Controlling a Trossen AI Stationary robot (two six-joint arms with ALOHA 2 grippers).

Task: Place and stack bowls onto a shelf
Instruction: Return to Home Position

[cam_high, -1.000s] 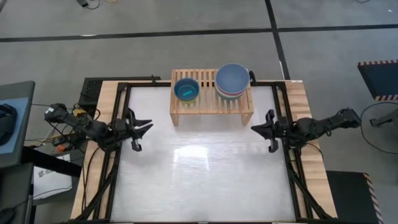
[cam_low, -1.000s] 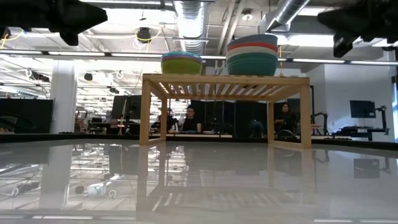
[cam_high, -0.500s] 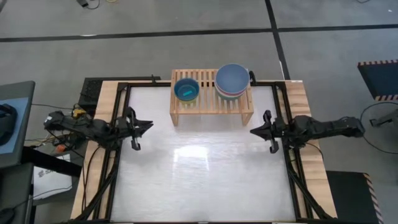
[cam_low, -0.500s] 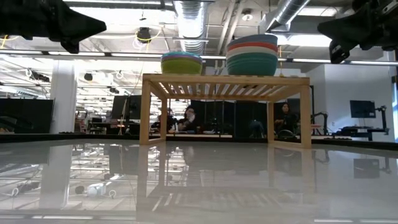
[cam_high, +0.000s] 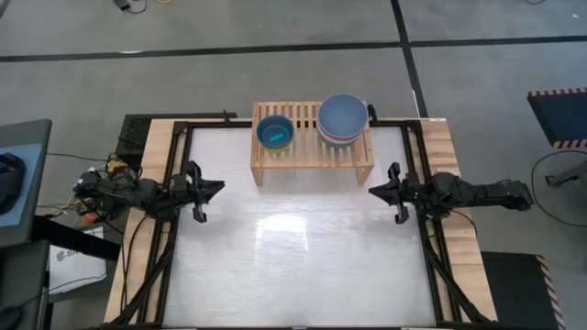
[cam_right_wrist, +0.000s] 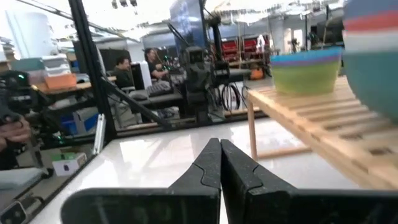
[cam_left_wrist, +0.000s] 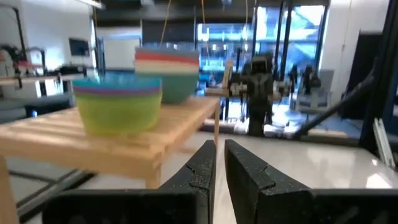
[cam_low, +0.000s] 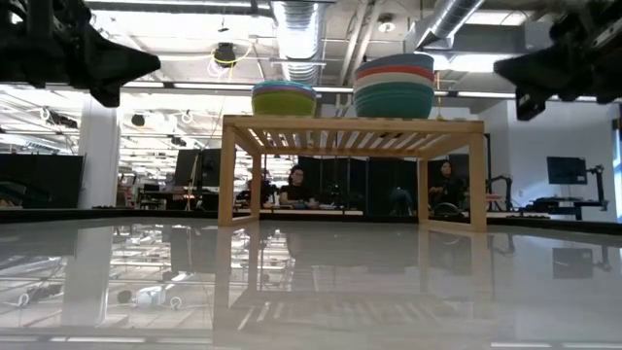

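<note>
High view: pale slatted wooden shelf (cam_high: pixel 307 154) stands at the far side of the glossy white table (cam_high: pixel 293 266). It carries small round bowls (cam_low: pixel 284 98) in two piles: short stack (cam_high: pixel 274 133) on the left, cyan on top; tall stack (cam_high: pixel 343 115) on the right, slate blue on top. No bowl sits below, so stacking looks done. Left gripper (cam_high: pixel 218 186) and right gripper (cam_high: pixel 372 192) hover at the table's side edges, well apart from the shelf; both still sinking a little. Left fingers pinched to a slit, right fingers touching, both empty. Nothing blocks either arm. People (cam_low: pixel 295 185) sit beyond the table.

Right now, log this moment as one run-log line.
shelf: two bowl stacks | left stack: cyan top | right stack: blue top | left gripper: shut, empty, left of shelf | right gripper: shut, empty, right of shelf
</note>
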